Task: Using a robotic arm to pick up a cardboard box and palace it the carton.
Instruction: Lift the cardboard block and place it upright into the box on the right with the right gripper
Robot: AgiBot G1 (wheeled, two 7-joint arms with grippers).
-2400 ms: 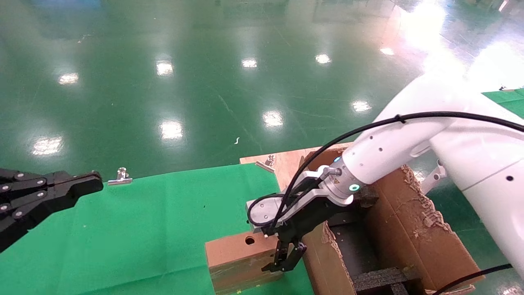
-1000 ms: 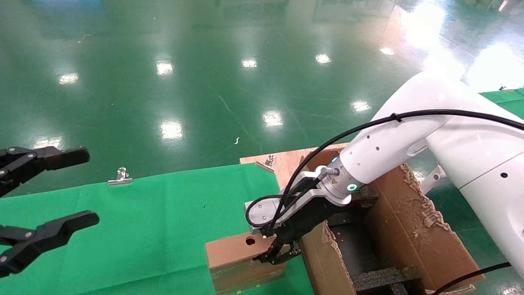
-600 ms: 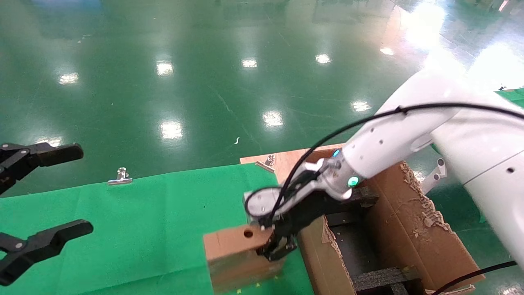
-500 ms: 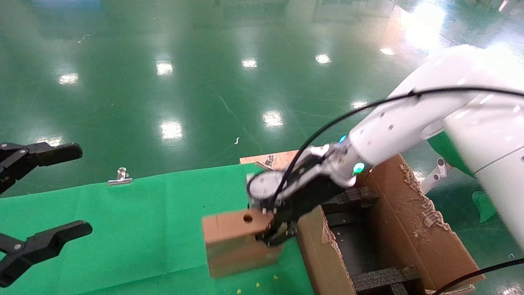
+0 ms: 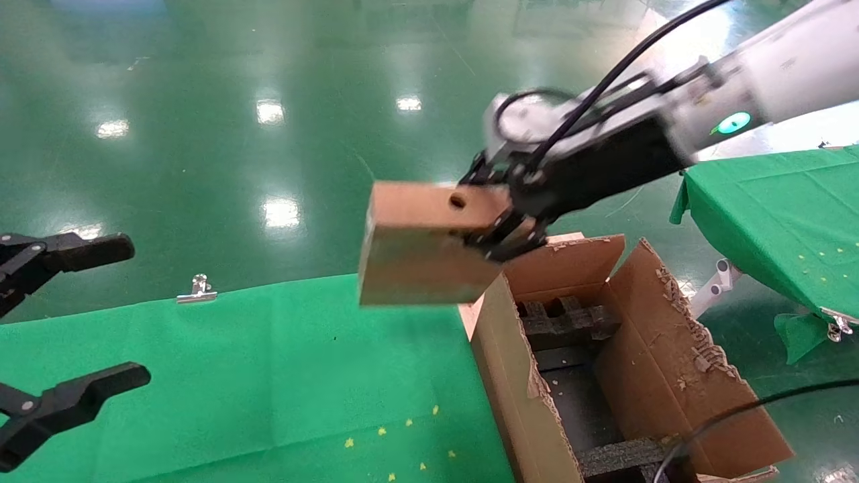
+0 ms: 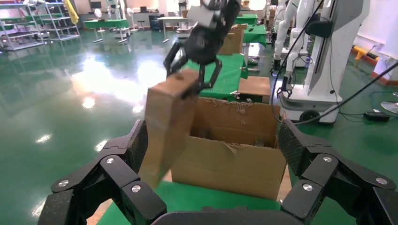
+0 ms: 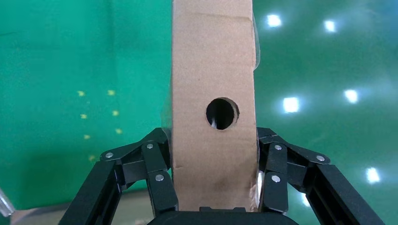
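Observation:
The small brown cardboard box [image 5: 423, 245], round hole in its narrow top face, hangs in the air above the green table's right end, just left of the carton's far-left corner. My right gripper [image 5: 507, 215] on the white robotic arm [image 5: 751, 74] is shut on the box's right end. In the right wrist view the box [image 7: 213, 84] fills the gap between both fingers [image 7: 157, 176]. The carton [image 5: 678, 376] stands open at lower right with black foam inserts inside. My left gripper [image 5: 84, 322] is parked open at the far left, holding nothing; its view shows the box [image 6: 169, 126] and carton [image 6: 230, 159].
Green cloth covers the table [image 5: 235, 376], with small yellow specks near the front. A metal clip [image 5: 196, 290] sits at the cloth's far edge. A second green-covered table [image 5: 778, 208] stands at the right. Glossy green floor lies beyond.
My right gripper closed on the box and lifted it off the cloth, carrying it up and toward the carton. The left gripper opened early on and has stayed still since.

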